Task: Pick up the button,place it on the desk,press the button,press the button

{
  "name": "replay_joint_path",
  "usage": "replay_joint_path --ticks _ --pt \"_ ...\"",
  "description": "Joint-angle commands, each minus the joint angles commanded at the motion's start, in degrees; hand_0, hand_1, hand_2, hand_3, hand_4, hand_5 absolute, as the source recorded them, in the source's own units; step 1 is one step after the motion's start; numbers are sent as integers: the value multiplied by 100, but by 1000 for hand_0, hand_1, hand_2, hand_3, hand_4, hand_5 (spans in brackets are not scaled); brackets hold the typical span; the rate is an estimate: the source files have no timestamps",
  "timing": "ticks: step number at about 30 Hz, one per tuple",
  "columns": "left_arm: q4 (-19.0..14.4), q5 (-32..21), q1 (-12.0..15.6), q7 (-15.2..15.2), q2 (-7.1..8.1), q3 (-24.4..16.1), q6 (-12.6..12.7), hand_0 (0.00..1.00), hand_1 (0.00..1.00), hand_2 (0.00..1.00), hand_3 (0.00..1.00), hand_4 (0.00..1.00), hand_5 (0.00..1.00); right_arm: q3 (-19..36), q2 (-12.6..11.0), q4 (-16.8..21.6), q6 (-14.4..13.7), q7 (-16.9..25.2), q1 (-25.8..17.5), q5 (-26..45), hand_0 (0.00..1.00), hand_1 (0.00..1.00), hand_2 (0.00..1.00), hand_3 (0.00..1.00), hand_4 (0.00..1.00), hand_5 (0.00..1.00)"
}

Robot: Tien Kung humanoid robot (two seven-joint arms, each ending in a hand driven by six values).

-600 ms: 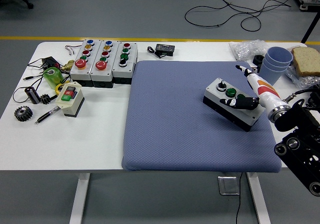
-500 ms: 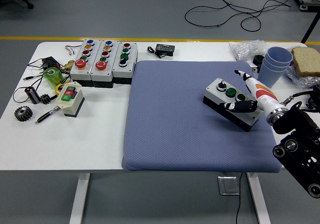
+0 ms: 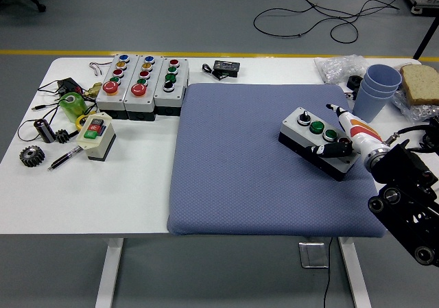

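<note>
On blue mat (image 3: pixel 233 178): right hand (image 3: pixel 339 140) open at button box (image 3: pixel 317 142), fingers apart.

Desk (image 3: pixel 137 198): smooth white laminate, matt. Mat (image 3: pixel 247 178): blue woven cloth, finely textured, matt. Button box (image 3: pixel 317 143): grey plastic lid on a black plastic base, with glossy caps. Right hand (image 3: pixel 339 140): glossy white and orange plastic shell, black fingers. Cups (image 3: pixel 377 88): smooth blue plastic. Gear (image 3: pixel 31 156): dark, dull metal.
</note>
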Motion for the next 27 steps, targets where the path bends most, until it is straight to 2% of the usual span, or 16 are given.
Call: replay_joint_path --ticks 3,4,9,10,15,16,21,22,25,27 --pt "0 -6 -2 -2 0 3 1 774 939 973 907 680 900 -53 -8 -25 161 -184 44 -162 998 915 961 998 992 280" --pt "0 0 -3 -1 0 -2 3 774 938 972 906 678 898 -78 -8 -38 179 -264 63 -228 822 740 832 905 981 269" --pt "0 0 -2 -1 0 0 3 774 938 972 906 678 898 -201 -37 -112 275 -463 159 -343 822 740 832 905 981 269" --pt "0 0 -2 -1 0 -1 5 774 938 972 906 673 894 -227 -43 -127 290 -485 178 -359 700 616 718 823 969 258" --pt "0 8 0 0 0 -7 5 774 938 972 906 673 894 -349 -65 -209 344 -574 274 -426 700 616 718 823 969 258" --pt "0 8 1 -1 0 -7 5 773 937 971 905 670 894 -384 -72 -235 357 -591 306 -457 472 447 571 685 939 232" --pt "0 10 3 -1 0 -14 7 773 937 971 905 670 894 -519 -117 -275 272 -640 423 -579 472 447 571 685 939 232" --pt "0 1 0 -1 0 -4 8 774 937 969 905 670 893 -567 -143 -270 212 -652 449 -589 406 397 525 622 864 172" --pt "0 -2 -2 0 0 0 8 774 937 969 905 670 893 -609 -167 -269 156 -652 469 -581 406 397 525 622 864 172" --pt "0 5 -5 4 0 -3 7 774 937 969 905 670 893 -718 -230 -271 -48 -608 503 -504 406 397 525 622 864 172"
